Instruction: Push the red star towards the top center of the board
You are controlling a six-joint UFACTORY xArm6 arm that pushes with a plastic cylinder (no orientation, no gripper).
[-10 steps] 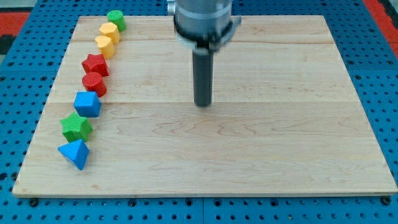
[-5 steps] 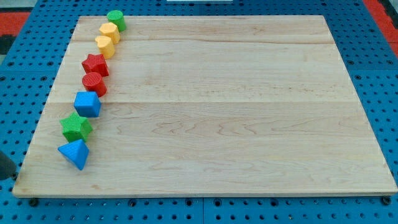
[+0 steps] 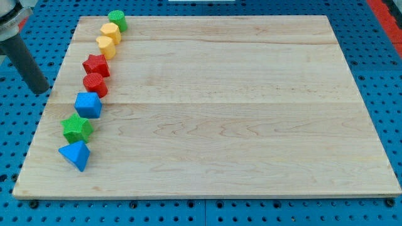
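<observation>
Left of red star (image 3: 96, 65), my tip (image 3: 40, 91)

star (image 3: 96, 64): red
cylinder (image 3: 95, 84): red
cube (image 3: 88, 105): blue
second star (image 3: 76, 128): green
board (image 3: 239, 113): light wood, stripy grain
rod (image 3: 28, 63): dark grey

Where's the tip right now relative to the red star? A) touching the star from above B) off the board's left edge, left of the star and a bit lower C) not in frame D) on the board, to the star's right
B: my tip sits over the blue pegboard beyond the board's left edge, left of and slightly lower than the red star, not touching it.
</observation>
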